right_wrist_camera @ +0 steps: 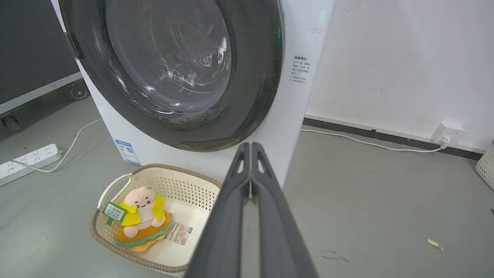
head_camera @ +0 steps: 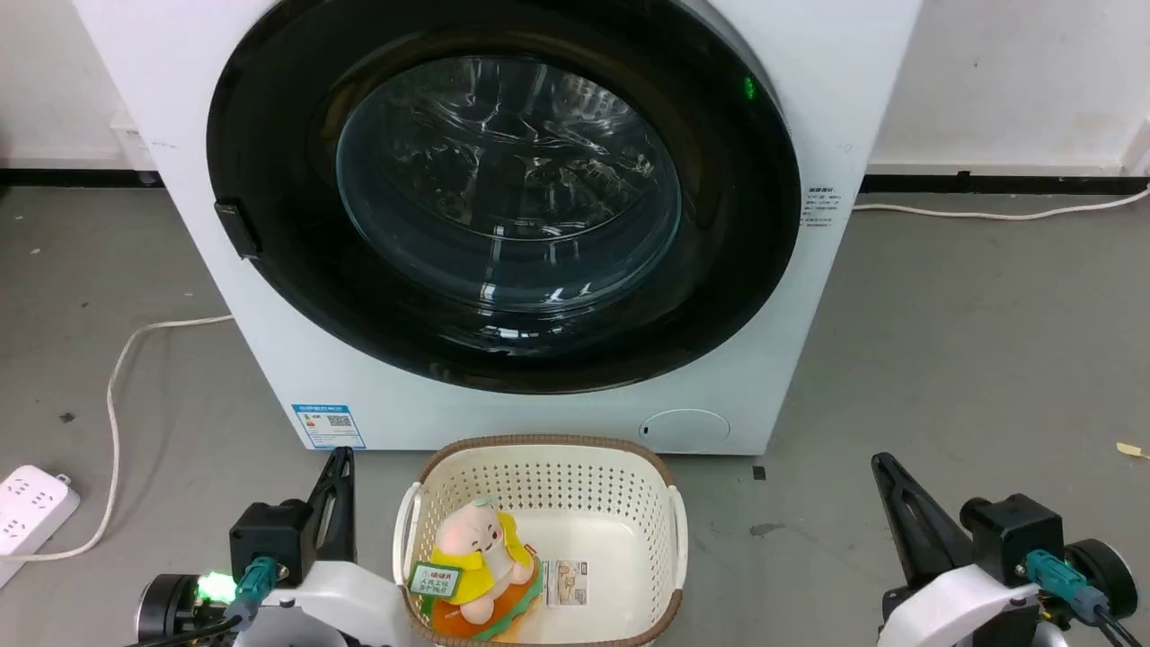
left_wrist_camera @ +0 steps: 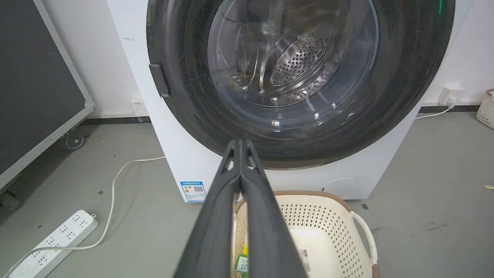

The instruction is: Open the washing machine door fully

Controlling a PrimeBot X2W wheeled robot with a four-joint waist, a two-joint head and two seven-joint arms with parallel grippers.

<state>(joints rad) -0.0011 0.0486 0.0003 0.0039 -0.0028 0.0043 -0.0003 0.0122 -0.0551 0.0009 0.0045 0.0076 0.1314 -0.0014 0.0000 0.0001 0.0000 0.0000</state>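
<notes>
washing machine door (head_camera: 503,198) sits shut on the front of the washing machine (head_camera: 539,413), left gripper (left_wrist_camera: 240,143) and right gripper (right_wrist_camera: 251,144) both closed, empty, either side of the basket (head_camera: 539,445)

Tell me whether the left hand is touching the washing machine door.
Apart. In the head view the left hand sits low beside the basket, well below the washing machine door, white panel between them.

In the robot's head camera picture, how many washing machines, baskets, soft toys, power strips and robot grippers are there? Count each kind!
washing machine: 1
basket: 1
soft toy: 1
power strip: 1
grippers, left gripper and right gripper: 2
Total: 6
</notes>
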